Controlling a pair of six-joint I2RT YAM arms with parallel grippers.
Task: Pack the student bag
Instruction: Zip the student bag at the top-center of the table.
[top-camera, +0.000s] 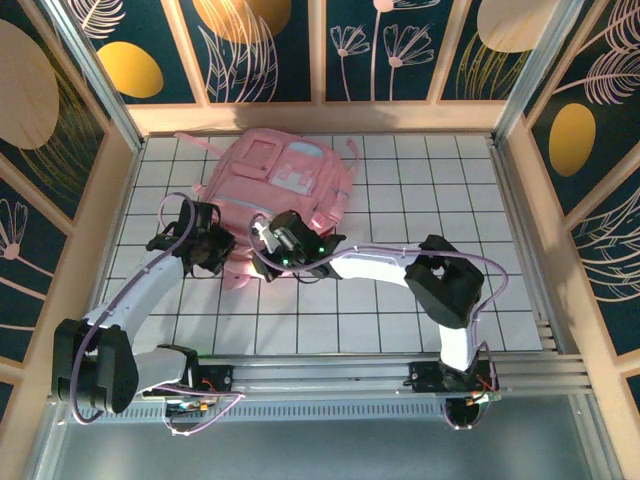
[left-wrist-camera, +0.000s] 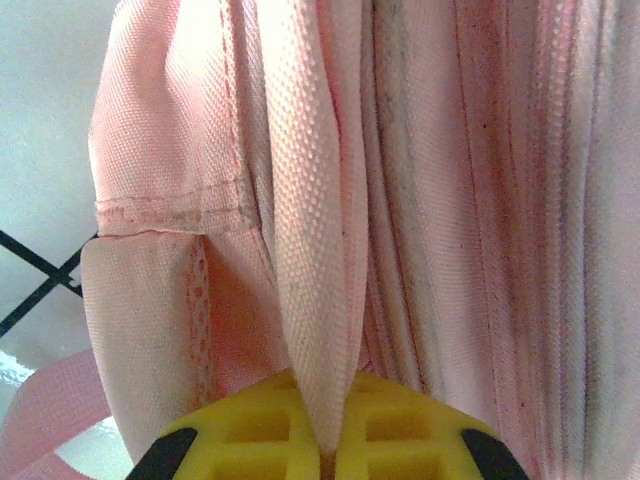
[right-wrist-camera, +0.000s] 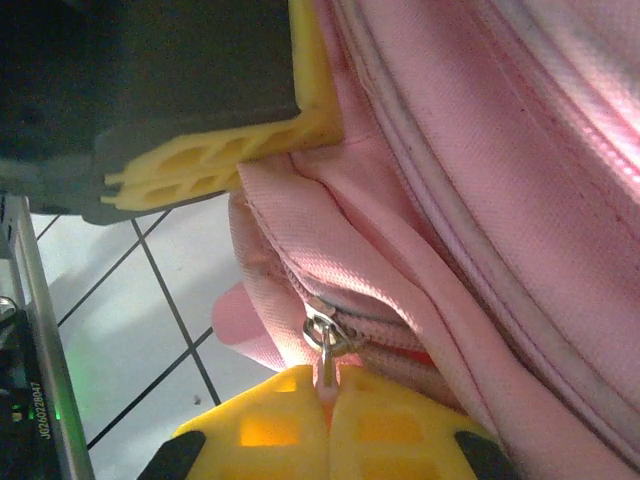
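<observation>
The white table (top-camera: 430, 180) with black lines is the biggest thing. The student bag (top-camera: 280, 180) lies flat on it, pink and soft, with its front pockets facing up. Seen from the top, the bag sits toward 11 o'clock from the middle of the table, near the back wall.

The left arm (top-camera: 140, 290) reaches up to the bag's 7 o'clock corner. The right arm (top-camera: 400, 268) bends across to the bag's 6 o'clock edge.

The left claw (left-wrist-camera: 330, 440) is clenched tight on the bag. A long fold of pink cloth (left-wrist-camera: 310, 300) runs up toward 12 o'clock from between its yellow fingers.

The right claw (right-wrist-camera: 328, 410) is pinched shut on the little silver zipper pull (right-wrist-camera: 322, 335), which sticks up from between its yellow fingers at the bag's edge. One yellow finger of the left claw (right-wrist-camera: 200, 165) shows at 11 o'clock in the right wrist view, close by.
</observation>
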